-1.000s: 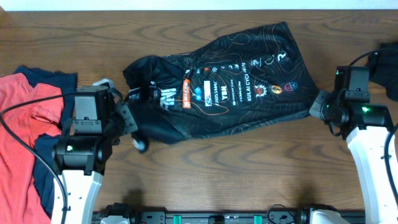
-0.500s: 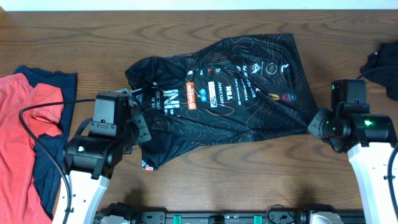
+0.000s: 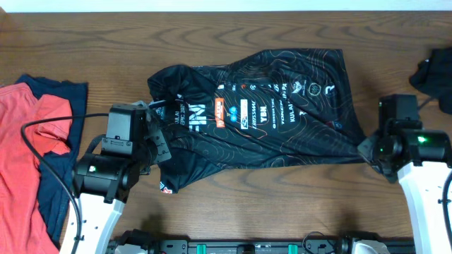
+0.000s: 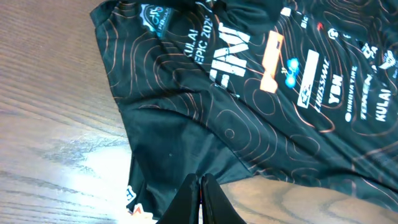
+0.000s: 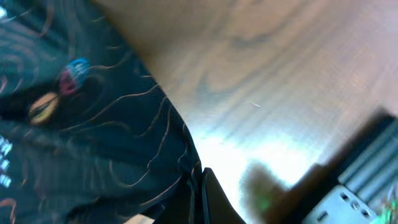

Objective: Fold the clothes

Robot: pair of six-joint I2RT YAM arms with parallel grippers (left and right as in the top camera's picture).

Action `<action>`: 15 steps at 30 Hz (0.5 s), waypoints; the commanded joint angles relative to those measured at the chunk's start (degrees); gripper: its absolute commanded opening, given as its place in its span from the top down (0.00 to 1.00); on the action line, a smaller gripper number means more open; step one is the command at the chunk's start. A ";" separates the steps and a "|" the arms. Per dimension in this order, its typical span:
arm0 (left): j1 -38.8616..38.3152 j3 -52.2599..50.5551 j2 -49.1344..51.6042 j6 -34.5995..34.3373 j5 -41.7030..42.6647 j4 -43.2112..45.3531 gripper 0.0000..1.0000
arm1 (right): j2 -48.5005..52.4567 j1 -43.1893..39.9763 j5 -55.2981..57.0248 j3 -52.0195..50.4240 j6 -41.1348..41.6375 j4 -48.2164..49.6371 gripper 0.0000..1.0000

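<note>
Dark wooden table (image 3: pixel 282 204) carried everything in the overhead view, and the black jersey (image 3: pixel 268 120) lay across its middle, logos up. Over the last second the jersey had stayed much the same: its near edge still ran as an almost straight line from one arm to the other. The right arm had pulled back toward the near right side, while the left arm had shifted first and then held its place for the last half second. The left gripper (image 4: pixel 200 190) had its fingers pressed together, empty, above the jersey, and the right gripper (image 5: pixel 200 180) pinched the fabric edge at the opposite end. My reading was that this was the spreading step, nearly done, since wrinkles remained across the chest and no fold had been made yet. Counted: two arms, two grippers, one black jersey, one red top (image 3: pixel 21 134) and one navy top (image 3: pixel 67 95) under it at the left edge, well apart from the jersey, and one dark bundle (image 3: pixel 434 74) at the right edge, too cropped to identify.
</note>
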 commanded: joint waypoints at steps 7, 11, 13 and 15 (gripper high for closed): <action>-0.15 -1.66 -0.02 -0.11 -0.68 -0.79 0.94 | -1.16 -8.50 3.10 -0.20 3.78 -4.50 0.99; -0.15 -1.66 -0.02 -0.09 -0.70 -0.72 0.93 | -1.44 -8.57 3.10 -0.17 2.08 -4.42 0.99; -0.15 -1.66 -0.02 -0.11 -0.70 -0.52 0.94 | -1.44 -8.52 2.93 -0.20 2.08 -4.33 0.99; -0.13 -1.64 -0.02 -0.09 -0.70 -0.24 0.94 | -1.44 -8.52 2.91 -0.20 0.81 -3.93 0.74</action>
